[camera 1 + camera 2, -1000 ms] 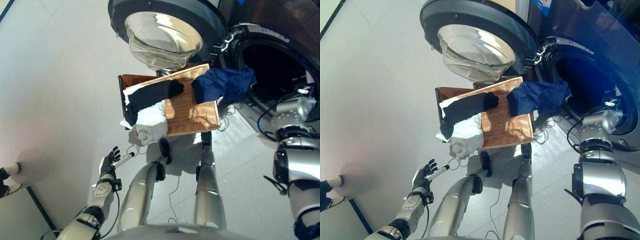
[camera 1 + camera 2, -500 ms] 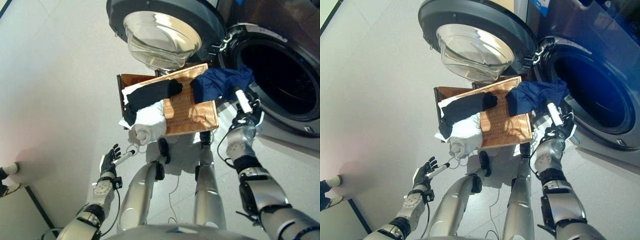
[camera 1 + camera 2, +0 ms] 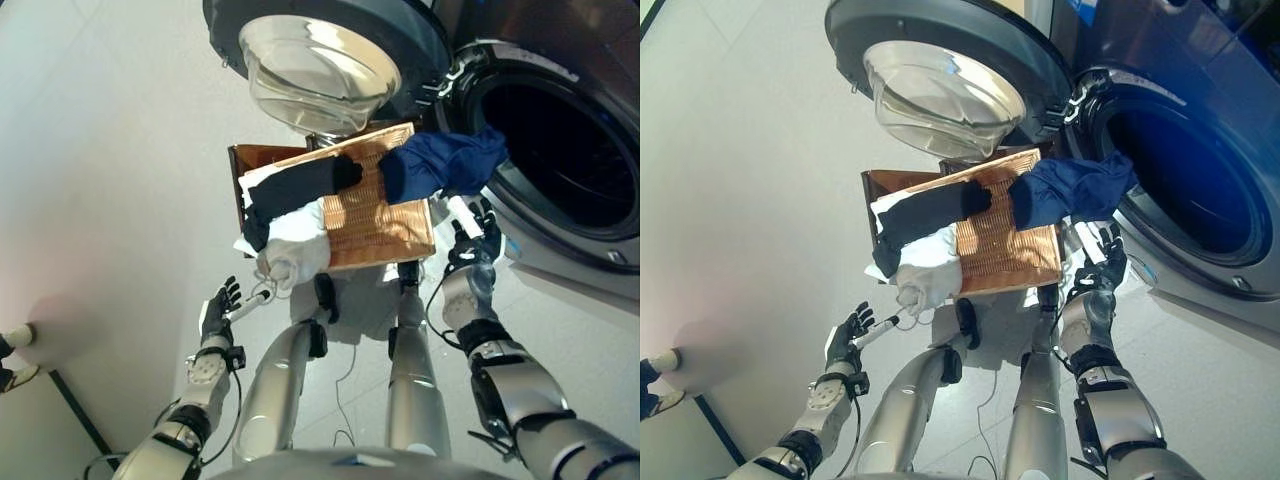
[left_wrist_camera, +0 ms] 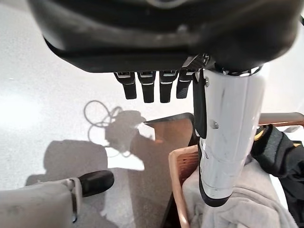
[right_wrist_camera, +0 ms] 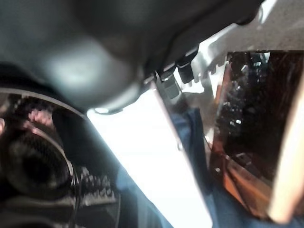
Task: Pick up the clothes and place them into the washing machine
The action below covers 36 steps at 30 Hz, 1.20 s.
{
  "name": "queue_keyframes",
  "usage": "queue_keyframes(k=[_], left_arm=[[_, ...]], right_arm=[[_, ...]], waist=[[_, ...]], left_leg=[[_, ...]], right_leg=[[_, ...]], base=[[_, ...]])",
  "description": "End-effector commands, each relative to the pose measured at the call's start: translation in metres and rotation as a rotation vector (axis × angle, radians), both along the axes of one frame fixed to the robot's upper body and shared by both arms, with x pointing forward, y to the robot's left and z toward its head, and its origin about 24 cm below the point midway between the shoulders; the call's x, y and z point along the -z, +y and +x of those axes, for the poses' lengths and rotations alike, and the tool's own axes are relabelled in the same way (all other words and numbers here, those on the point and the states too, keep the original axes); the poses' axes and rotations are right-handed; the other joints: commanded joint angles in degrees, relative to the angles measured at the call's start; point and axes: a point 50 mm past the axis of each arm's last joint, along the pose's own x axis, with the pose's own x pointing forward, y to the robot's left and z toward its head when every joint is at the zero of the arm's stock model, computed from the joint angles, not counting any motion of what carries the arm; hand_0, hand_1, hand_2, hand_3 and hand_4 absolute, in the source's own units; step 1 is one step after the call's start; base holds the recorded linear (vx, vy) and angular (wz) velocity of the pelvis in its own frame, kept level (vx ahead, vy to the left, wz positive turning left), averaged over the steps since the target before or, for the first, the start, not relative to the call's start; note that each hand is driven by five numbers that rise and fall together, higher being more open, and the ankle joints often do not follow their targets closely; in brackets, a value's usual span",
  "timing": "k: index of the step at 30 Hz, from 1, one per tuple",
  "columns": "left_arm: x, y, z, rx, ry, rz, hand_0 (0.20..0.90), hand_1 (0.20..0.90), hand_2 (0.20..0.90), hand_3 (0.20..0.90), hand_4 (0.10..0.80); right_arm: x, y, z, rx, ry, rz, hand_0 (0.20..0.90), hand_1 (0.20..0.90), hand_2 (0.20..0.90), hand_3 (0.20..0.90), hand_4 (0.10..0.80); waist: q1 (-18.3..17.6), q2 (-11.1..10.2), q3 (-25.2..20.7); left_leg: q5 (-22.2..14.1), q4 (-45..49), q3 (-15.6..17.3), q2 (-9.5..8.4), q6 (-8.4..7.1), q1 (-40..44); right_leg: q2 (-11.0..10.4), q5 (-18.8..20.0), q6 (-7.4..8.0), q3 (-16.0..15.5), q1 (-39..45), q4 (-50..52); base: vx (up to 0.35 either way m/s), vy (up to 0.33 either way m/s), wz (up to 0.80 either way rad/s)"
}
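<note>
Since a second ago the right hand [image 3: 478, 232] has come out of the round washing machine [image 3: 560, 150] drum, fingers spread beside the crumpled navy garment [image 3: 440, 165] on the woven basket [image 3: 385, 225]. Left hand [image 3: 215, 310] hangs relaxed over pale floor [image 3: 110, 200].

Clothes [image 3: 300, 215] lie on the basket [image 3: 385, 230], left of the washing machine [image 3: 560, 140].

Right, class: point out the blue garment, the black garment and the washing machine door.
blue garment [image 3: 440, 168], left eye view, on its bunched middle.
black garment [image 3: 300, 186], left eye view, on the middle of the cloth.
washing machine door [image 3: 940, 88], right eye view, on its glass bowl.
</note>
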Motion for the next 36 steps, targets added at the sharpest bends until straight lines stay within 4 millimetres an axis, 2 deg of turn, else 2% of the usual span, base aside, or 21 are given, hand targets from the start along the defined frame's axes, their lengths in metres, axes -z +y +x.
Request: queue_keyframes(k=[1,9,16,36], left_arm=[[-0.010,0.030,-0.001,-0.081,-0.059,0.061,0.900,0.900,0.900,0.900,0.800],[-0.013,0.032,-0.001,-0.071,-0.077,0.052,0.900,0.900,0.900,0.900,0.800],[-0.019,0.032,-0.001,-0.040,-0.114,0.036,0.900,0.900,0.900,0.900,0.800],[-0.032,0.041,-0.001,0.014,-0.177,0.055,0.900,0.900,0.900,0.900,0.800]], right_arm=[[-0.033,-0.028,0.006,0.077,-0.137,-0.027,0.900,0.900,0.900,0.900,0.800],[-0.047,-0.039,0.011,0.091,-0.184,0.005,0.900,0.900,0.900,0.900,0.800],[-0.073,-0.046,0.019,0.085,-0.266,-0.004,0.900,0.900,0.900,0.900,0.800],[-0.142,-0.046,0.040,0.023,-0.442,-0.069,0.900,0.900,0.900,0.900,0.800]], waist=[[2.3,4.4,-0.7],[2.8,5.3,-0.3],[3.4,5.7,0.2],[4.6,6.0,1.4]], left_leg=[[8.0,-12.4,-4.4,0.31,-5.97,2.7],[8.0,-11.7,-4.3,0.38,-6.00,1.2],[8.4,-11.6,-4.6,0.45,-6.00,0.0],[8.8,-8.8,-6.1,1.01,-5.88,-5.1]], right_leg=[[4.1,-10.6,-3.55,-4.2,1.3,10.3],[4.0,-10.8,-3.59,-4.0,-0.4,11.4],[3.9,-10.8,-3.65,-4.1,-1.4,11.9],[3.8,-11.6,-4.03,-5.0,-5.7,15.9]], base=[[-0.022,0.006,0.03],[-0.004,0.001,0.01],[-0.003,-0.003,0.01],[-0.008,-0.011,0.06]])
